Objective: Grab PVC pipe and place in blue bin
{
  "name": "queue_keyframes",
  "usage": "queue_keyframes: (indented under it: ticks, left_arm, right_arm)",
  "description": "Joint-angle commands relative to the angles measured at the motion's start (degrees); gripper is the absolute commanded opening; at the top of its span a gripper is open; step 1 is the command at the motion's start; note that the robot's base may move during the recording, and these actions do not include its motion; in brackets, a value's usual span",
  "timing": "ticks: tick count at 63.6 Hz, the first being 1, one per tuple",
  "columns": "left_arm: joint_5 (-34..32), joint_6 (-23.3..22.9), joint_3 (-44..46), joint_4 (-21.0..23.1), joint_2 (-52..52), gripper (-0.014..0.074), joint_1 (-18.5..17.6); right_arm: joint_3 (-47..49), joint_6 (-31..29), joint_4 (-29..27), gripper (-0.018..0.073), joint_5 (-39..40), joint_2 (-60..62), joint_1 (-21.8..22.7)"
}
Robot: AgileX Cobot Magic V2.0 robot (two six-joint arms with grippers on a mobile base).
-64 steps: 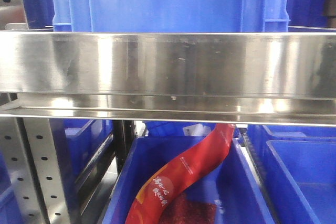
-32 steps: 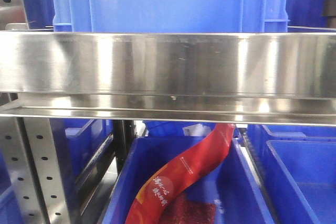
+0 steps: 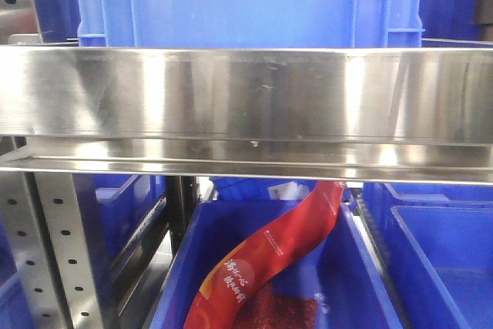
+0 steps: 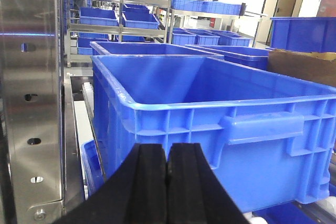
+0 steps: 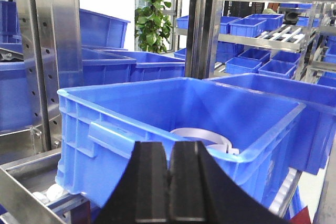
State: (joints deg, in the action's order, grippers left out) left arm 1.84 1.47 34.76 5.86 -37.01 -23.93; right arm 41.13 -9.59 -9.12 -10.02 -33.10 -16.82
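A white PVC pipe piece point(image 5: 202, 134) lies inside a blue bin point(image 5: 105, 106) on the shelf, seen in the right wrist view just over the bin's near rim. My right gripper point(image 5: 169, 153) is shut and empty, in front of and outside that bin. My left gripper point(image 4: 168, 153) is shut and empty, in front of the near wall of the same large blue bin point(image 4: 210, 124). In the front view neither gripper shows; a blue bin point(image 3: 246, 1) stands on the steel shelf point(image 3: 246, 98).
Below the shelf a lower blue bin point(image 3: 362, 275) holds a red printed bag point(image 3: 269, 256). Perforated steel uprights point(image 4: 29, 93) point(image 5: 50, 40) stand to the left of both wrist views. Many more blue bins fill racks behind. A cardboard box point(image 4: 304, 64) is at right.
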Motion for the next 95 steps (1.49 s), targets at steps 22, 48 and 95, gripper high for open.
queue_keyframes:
  ticks: [22,48,95]
  left_arm:
    - [-1.3,-0.4,0.0,0.4,0.4,-0.0111,0.2]
    - [-1.3,-0.4,0.0,0.4,0.4,-0.0111,0.2]
    - [-1.5,-0.4,0.0,0.4,0.4,-0.0111,0.2]
  right_arm:
    - [-1.8,1.9,4.1,-0.0162,2.1,1.5,0.8]
    - [-27.0,13.5,9.1,-0.0162,8.9,18.7,25.9]
    - [-41.1,8.4,5.6,-0.0162,12.8,33.1,32.4]
